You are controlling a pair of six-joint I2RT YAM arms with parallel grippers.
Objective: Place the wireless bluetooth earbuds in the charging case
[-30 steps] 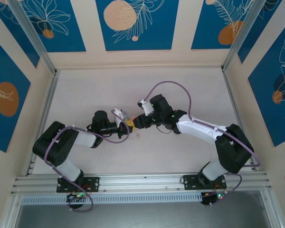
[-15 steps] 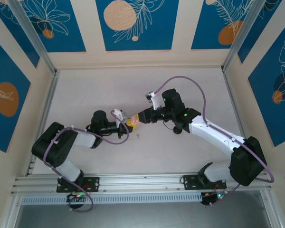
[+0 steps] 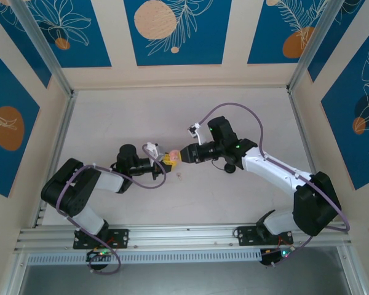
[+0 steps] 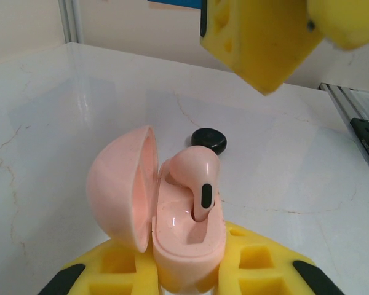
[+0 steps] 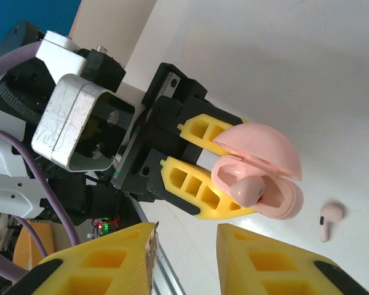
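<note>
L gripper (image 5: 224, 163) clamped on pink charging case (image 4: 184, 246), holds it above table (image 4: 80, 123). Case lid (image 4: 120, 184) open, swung to side. One pink earbud (image 4: 197, 178) in case, stem down in socket, head sticks out over rim; cannot tell if fully seated. R gripper (image 5: 186, 258) just beside case, yellow fingers apart, nothing btw them. 2nd pink earbud (image 5: 330, 220) lies on table near case, not touching. Black round case (image 4: 209, 140) on table behind pink one.
</note>
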